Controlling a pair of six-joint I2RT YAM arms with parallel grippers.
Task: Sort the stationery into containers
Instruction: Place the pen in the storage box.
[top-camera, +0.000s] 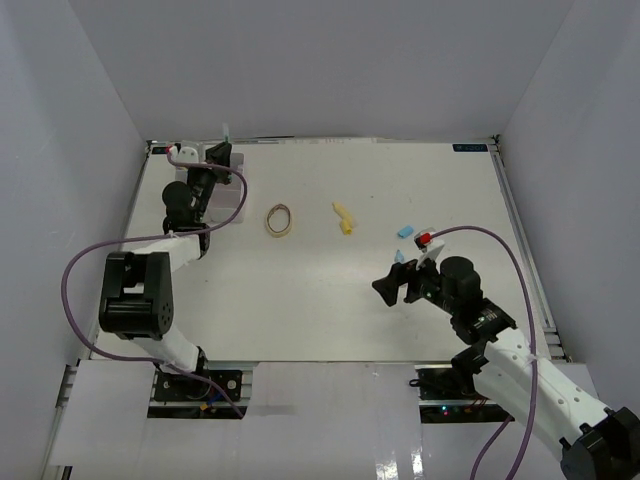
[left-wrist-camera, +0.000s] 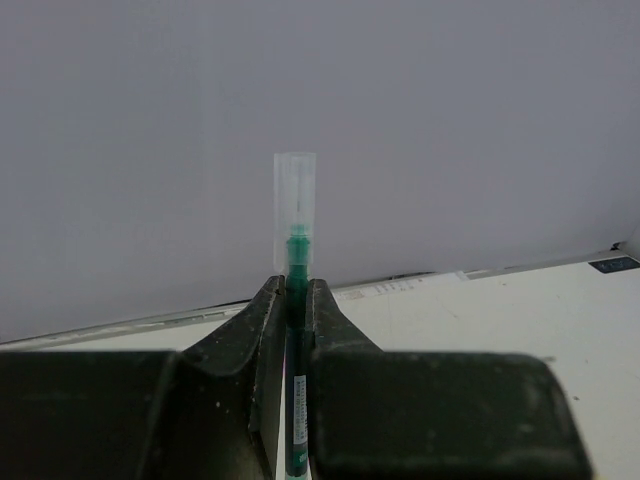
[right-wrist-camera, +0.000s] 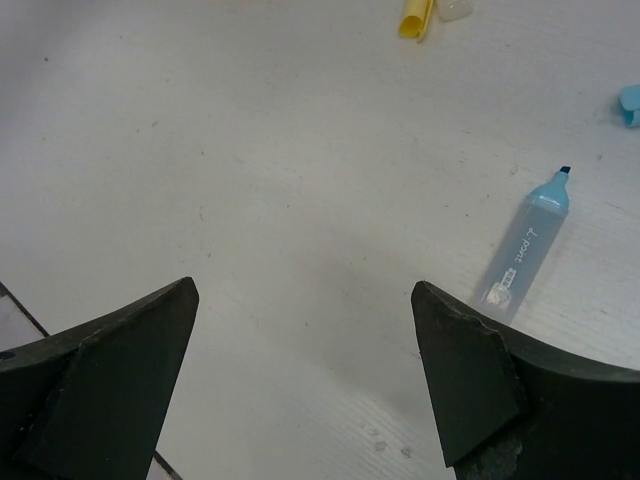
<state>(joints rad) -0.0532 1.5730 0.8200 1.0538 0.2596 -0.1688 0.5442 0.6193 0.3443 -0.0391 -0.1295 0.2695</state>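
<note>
Green pen (left-wrist-camera: 296, 300) with a clear cap, clamped between the jaws of the left gripper (left-wrist-camera: 296, 300): the jaws are pressed against the barrel on both sides, and the capped end stands clear above the fingertips, in front of the grey back wall (left-wrist-camera: 320, 100). From the overhead camera the left gripper (top-camera: 214, 166) sits above the white organizer tray (top-camera: 238, 200) at the far-left corner of the table (top-camera: 330, 310), the pen's cap (top-camera: 226, 132) pointing towards the back wall. Whether the pen's lower end touches the tray cannot be determined; some of its compartments are hidden by the arm. Loose on the table, well apart from the tray: a tan ring (top-camera: 280, 219) lying flat nearest the tray, a yellow marker (top-camera: 344, 218) to its right, and a small blue piece (top-camera: 405, 230) further right. A light blue marker (right-wrist-camera: 530, 245) lies uncapped on the table just beyond the right gripper (right-wrist-camera: 303, 290). The right gripper is spread wide with nothing between its fingers, above bare table, touching no item. The yellow marker's end (right-wrist-camera: 415, 18) shows at the top edge of the right wrist view.
</note>
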